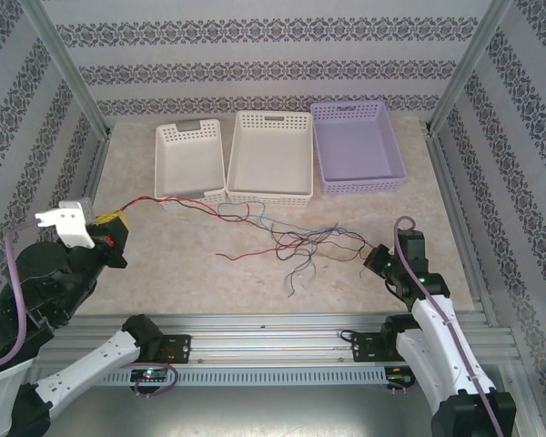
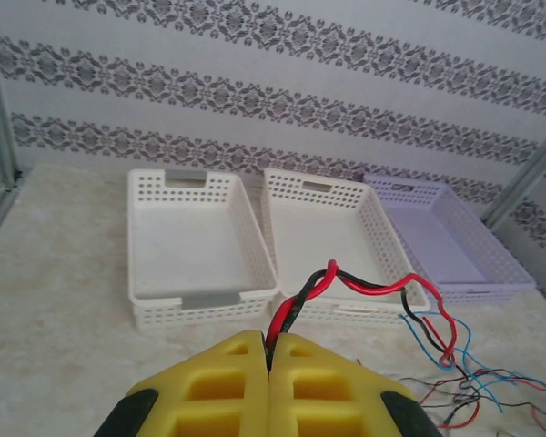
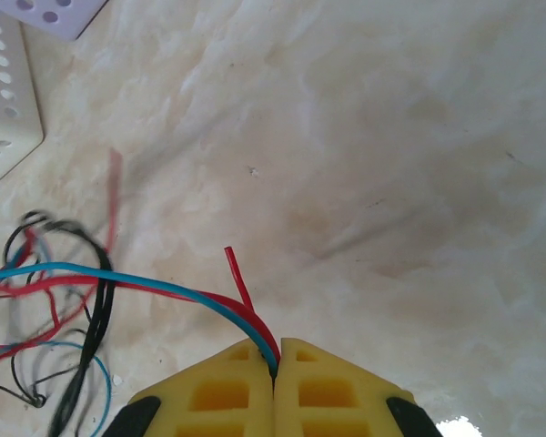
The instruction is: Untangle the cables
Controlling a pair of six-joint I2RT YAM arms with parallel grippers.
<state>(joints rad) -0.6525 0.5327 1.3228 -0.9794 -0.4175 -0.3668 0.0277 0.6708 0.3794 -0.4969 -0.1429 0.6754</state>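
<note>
**A:** Where does the bundle sit?

**B:** The cables (image 1: 296, 238) lie loose on the desk (image 1: 173, 269), just in front of the middle white basket (image 1: 269, 195). The densest snarl is in front of the basket's right corner. A red-and-black pair runs off past its left side.

**A:** And the two grippers?

**B:** The left gripper (image 2: 269, 357) is well to the left of that basket, nearer the arm bases. Its jaws are closed on the twisted red and black pair. The right gripper (image 3: 276, 357) is in front of the basket and to its right. Its jaws are pinched on a red and a blue strand, and a short red end pokes up beside them.

**A:** How will the strands behave under a pull?

**B:** I judge them very light, limp and slender, with no stiffness to speak of. Each should follow a tug and drag its neighbours along. The smooth insulation may slide through closed pads.

**A:** So where is the best hold?

**B:** Probably close to a free end, or just outside the snarl, one strand at a time. Draw slowly, because a hard tug would likely cinch the knot tighter.
</note>
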